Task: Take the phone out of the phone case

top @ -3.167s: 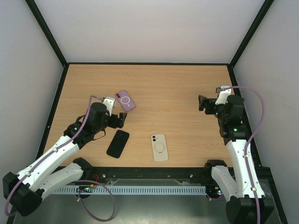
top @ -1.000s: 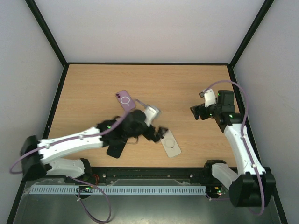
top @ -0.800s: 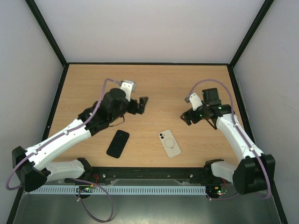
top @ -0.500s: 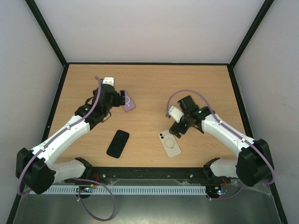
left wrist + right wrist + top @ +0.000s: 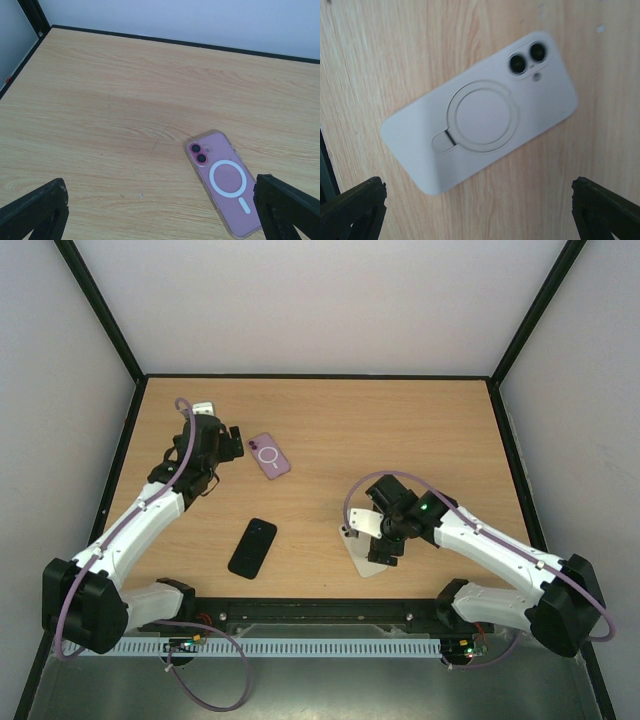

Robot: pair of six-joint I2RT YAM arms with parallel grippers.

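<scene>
Drawn back a little leftward since half a second ago, with the left claw (image 5: 159, 192) now just short of the purple phone in a clear glossy case (image 5: 269, 455). On the other side, brought the right claw (image 5: 478, 187) in over the matte white cased phone with a round ring stand (image 5: 480, 112).

Starting at the left: spread wide and holding nothing. Looks ahead at the purple phone, flat and back up on the light wooden desk (image 5: 330, 420), apart from both fingers. Next comes the slim black phone (image 5: 253, 547), alone toward the near edge (bare or cased, cannot tell). Further right, again spread wide and empty. Hangs above the white one, which lies flat, back up and slanted across the wrist view between the fingers, touching neither.

Judged the target: the white one, near the front of the desk, right of centre and still in its case.

Could pinch corner to corner if closed across that slant, and so spin or skate the phone over the smooth wood. Could find little edge to catch on something lying so flat. Might clamp case and phone together instead of peeling one from the other. Might snag the ring stand and lever it up. Risks lifting the whole thing if worked with one claw alone, with nothing pinning the case. Could nudge it off the near edge.
</scene>
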